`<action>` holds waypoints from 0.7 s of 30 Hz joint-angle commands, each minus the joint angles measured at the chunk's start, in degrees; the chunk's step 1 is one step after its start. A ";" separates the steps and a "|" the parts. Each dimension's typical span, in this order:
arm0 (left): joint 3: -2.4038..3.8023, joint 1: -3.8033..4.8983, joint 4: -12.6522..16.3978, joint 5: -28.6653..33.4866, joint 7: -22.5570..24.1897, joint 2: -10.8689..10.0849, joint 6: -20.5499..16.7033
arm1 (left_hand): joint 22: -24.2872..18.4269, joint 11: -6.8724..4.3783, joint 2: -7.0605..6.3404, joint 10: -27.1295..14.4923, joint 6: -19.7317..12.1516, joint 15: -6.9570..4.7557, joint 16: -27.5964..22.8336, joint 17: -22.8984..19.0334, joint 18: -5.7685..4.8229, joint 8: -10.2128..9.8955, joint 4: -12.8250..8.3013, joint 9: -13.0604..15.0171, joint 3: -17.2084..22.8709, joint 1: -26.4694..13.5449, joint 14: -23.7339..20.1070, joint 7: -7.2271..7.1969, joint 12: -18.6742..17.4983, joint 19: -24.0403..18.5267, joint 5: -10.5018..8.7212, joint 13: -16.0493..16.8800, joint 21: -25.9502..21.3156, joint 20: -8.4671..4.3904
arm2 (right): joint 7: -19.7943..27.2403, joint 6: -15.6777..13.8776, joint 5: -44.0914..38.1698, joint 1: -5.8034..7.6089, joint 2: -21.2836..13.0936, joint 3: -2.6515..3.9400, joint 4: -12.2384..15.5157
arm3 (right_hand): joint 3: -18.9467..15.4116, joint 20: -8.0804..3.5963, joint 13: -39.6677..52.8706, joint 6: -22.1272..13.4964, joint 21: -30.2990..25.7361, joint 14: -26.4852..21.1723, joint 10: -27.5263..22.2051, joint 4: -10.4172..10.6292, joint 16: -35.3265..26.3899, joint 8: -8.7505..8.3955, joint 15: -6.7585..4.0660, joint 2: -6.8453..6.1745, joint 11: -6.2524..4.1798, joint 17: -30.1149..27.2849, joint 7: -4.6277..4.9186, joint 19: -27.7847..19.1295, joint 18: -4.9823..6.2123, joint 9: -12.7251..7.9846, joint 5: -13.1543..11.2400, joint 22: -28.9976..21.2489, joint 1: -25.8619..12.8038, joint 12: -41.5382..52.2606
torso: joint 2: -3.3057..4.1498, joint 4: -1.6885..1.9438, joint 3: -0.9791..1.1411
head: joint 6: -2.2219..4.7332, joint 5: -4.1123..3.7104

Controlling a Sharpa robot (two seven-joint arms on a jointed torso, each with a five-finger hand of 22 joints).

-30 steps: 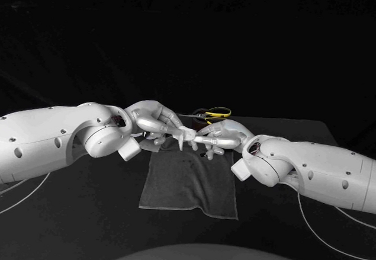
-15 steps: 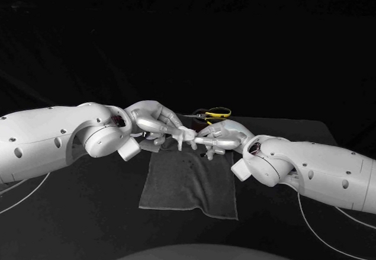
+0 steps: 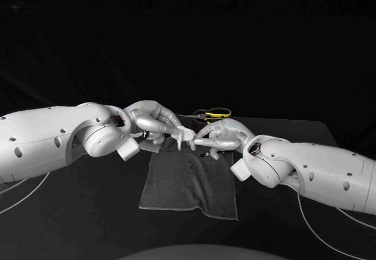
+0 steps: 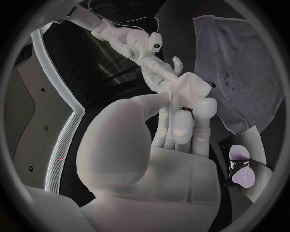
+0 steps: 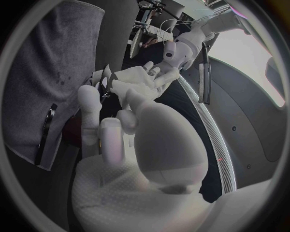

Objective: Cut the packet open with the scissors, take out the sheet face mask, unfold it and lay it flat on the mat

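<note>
Two silver many-fingered hands meet fingertip to fingertip above the far end of a dark grey rectangular cloth mat [image 3: 192,183], which lies flat on the black counter [image 3: 80,218]. The left hand [image 3: 159,123] comes in over the mat's far left corner and the right hand [image 3: 222,135] over its far right corner. Between them is a small pale folded piece, which looks like the white sheet face mask [image 4: 192,86]. It is held well above the mat's far edge. The left hand pinches one side of it between thumb and fingers, and the right hand's fingers are closed on the other side. How much of the mask is unfolded cannot be told, since the fingers cover most of it.

The yellow-handled scissors [image 3: 213,113] lie on a dark red object just beyond the mat's far edge, behind the hands. A white packet with purple markings [image 4: 243,166] rests on the counter just beside the mat. A thin dark strip [image 5: 45,135] lies on the mat near its far end; what it is cannot be told.
</note>
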 commanded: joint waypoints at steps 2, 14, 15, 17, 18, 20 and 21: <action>0.03 0.06 -0.11 0.45 0.66 -0.01 0.89 | 0.06 -0.08 0.53 0.25 0.32 0.01 -0.06 -0.03 0.01 0.19 -0.11 0.04 0.31 0.08 0.31 0.02 0.20 0.38 0.19 0.06 0.19 -0.06 | 3.00 -1.33 -0.24 0.00 -0.16 0.06 0.22 | 0.93 -0.38 3.15 0.80 3.55 3.35 3.21 0.23 1.63 0.95 -0.73 -0.19 -1.12 6.55 -0.53 1.28 -1.05 0.23 -0.06 1.61 -1.02 2.63 | -0.01 0.05 -0.02 | -0.20 -0.06; 0.01 0.07 -0.38 0.45 0.53 -0.42 0.98 | 0.17 -0.08 0.54 0.24 0.32 0.02 -0.08 -0.03 -0.02 0.20 -0.15 0.05 0.38 -0.03 0.32 0.02 0.21 0.50 0.19 0.08 0.30 -0.06 | 2.08 -5.65 -8.14 -0.01 -1.72 0.09 0.26 | 0.71 0.50 -7.19 -5.24 -10.87 -0.11 -6.13 0.58 -4.40 -2.18 1.43 -4.18 1.80 -0.04 3.15 -4.52 0.31 -1.60 -0.12 -2.54 -3.66 -7.35 | -0.03 -0.03 0.00 | -0.14 -0.06; 0.01 0.07 -0.37 0.45 0.53 -0.44 1.00 | 0.17 -0.08 0.54 0.24 0.32 0.02 -0.08 -0.03 -0.02 0.20 -0.15 0.05 0.38 -0.03 0.32 0.02 0.21 0.50 0.19 0.08 0.30 -0.06 | 2.03 -5.81 -8.51 -0.01 -1.77 0.09 0.24 | 0.62 0.75 -7.82 -6.10 -11.87 -0.45 -6.93 0.56 -4.80 -2.74 1.83 -4.37 2.21 -0.46 3.69 -5.07 0.32 -1.88 -0.06 -2.85 -3.71 -7.94 | -0.03 -0.03 0.02 | -0.14 -0.08; 0.01 0.07 -0.25 0.43 0.53 -0.54 1.11 | 0.17 -0.08 0.54 0.24 0.32 0.02 -0.08 -0.03 -0.02 0.20 -0.15 0.05 0.38 -0.03 0.32 0.02 0.21 0.50 0.19 0.08 0.30 -0.06 | 1.84 -6.32 -9.91 -0.02 -1.94 0.09 0.14 | 0.35 1.61 -7.99 -10.13 -12.51 -1.04 -7.67 -0.04 -5.33 -5.57 3.11 -5.23 3.78 -1.05 5.52 -5.81 0.12 -3.18 -0.07 -2.98 -3.35 -7.96 | 0.00 -0.03 0.00 | -0.19 -0.13; 0.01 0.06 -0.21 0.42 0.53 -0.56 1.15 | 0.17 -0.08 0.54 0.24 0.32 0.02 -0.08 -0.03 -0.02 0.20 -0.15 0.05 0.38 -0.03 0.32 0.02 0.21 0.50 0.19 0.08 0.30 -0.06 | 1.77 -6.35 -10.21 -0.02 -1.96 0.09 0.11 | 0.25 1.87 -8.02 -11.21 -12.55 -1.16 -7.87 -0.38 -5.40 -6.44 3.42 -5.54 4.16 -1.18 5.90 -5.91 0.10 -3.58 -0.07 -2.96 -3.10 -7.91 | -0.01 -0.03 0.01 | -0.18 -0.12; 0.01 0.06 -0.08 0.37 0.53 -0.62 1.27 | 0.17 -0.08 0.54 0.24 0.32 0.02 -0.08 -0.03 -0.02 0.20 -0.15 0.05 0.38 -0.03 0.32 0.02 0.21 0.50 0.19 0.08 0.30 -0.06 | 1.54 -6.28 -10.97 -0.02 -1.92 0.09 0.02 | 0.00 2.23 -8.35 -12.18 -12.63 -1.49 -8.43 -0.64 -5.72 -7.30 3.80 -5.80 4.56 -1.60 6.29 -6.11 0.10 -3.97 -0.08 -2.95 -3.07 -8.11 | 0.00 -0.05 0.02 | -0.26 -0.03; 0.01 0.06 -0.01 0.35 0.54 -0.64 1.32 | 0.17 -0.08 0.54 0.24 0.32 0.02 -0.08 -0.03 -0.02 0.20 -0.15 0.05 0.38 -0.03 0.32 0.02 0.21 0.50 0.19 0.08 0.30 -0.06 | 1.38 -6.07 -11.33 -0.02 -1.84 0.09 -0.04 | -0.21 2.43 -8.71 -12.76 -12.72 -1.80 -8.96 -0.77 -6.04 -7.79 4.01 -5.94 4.77 -1.99 6.49 -6.29 0.12 -4.19 -0.08 -2.96 -3.09 -8.39 | 0.00 -0.03 0.00 | -0.31 0.03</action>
